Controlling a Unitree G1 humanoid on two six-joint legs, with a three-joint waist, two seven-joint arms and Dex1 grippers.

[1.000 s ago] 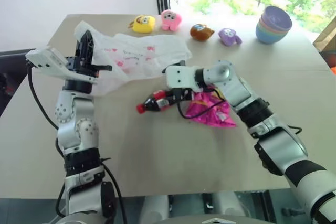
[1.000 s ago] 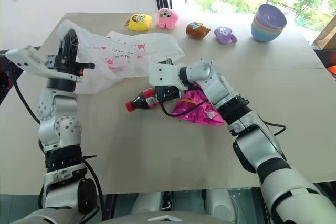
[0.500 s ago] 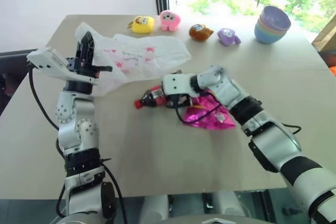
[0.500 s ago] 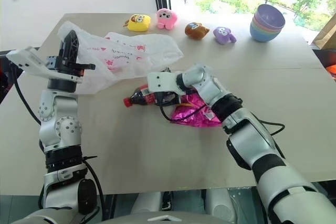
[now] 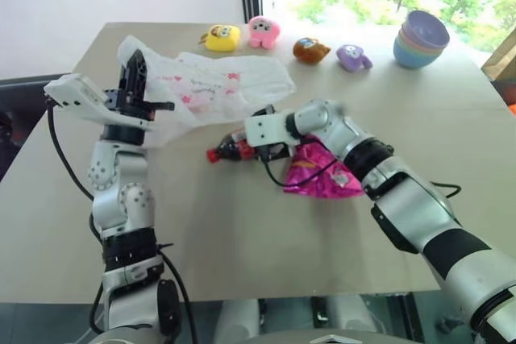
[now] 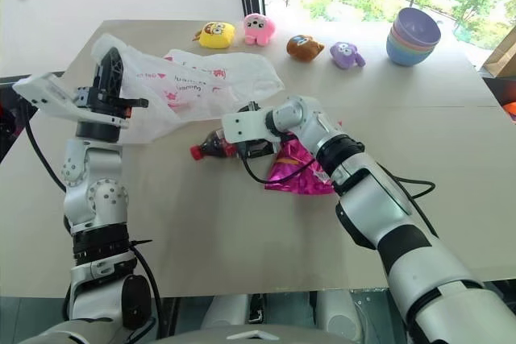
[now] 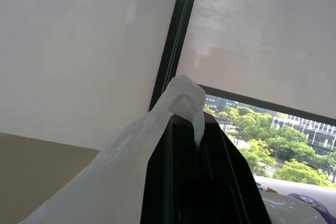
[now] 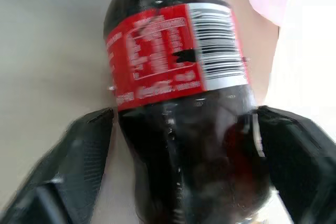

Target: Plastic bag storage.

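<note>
Looking across the counter (image 5: 242,223), I see the relation that matters: the cola bottle (image 5: 228,151) lies on its side near the middle, cap toward the counter's left edge, and my right pincer (image 5: 256,151) sits at the bottle's base end, reaching along its long axis. In the right wrist view the two black fingers (image 8: 79,150) stand on either side of the dark body of the bottle, fairly wide, flanking it closely; I cannot tell whether they are pressing it yet. The plastic bag (image 5: 214,86) is spread toward the far left corner, just beyond the bottle, and my left pincer (image 5: 135,78) is clamped tight on one of its handles, lifting that part off the surface. So the bag lies to the left of and beyond the right pincer, and the bottle's cap points roughly toward it. I judge the right arm is the one to carry the bottle in, with the left arm keeping the bag up. A magenta snack packet (image 5: 318,175) lies under the right forearm.
</note>
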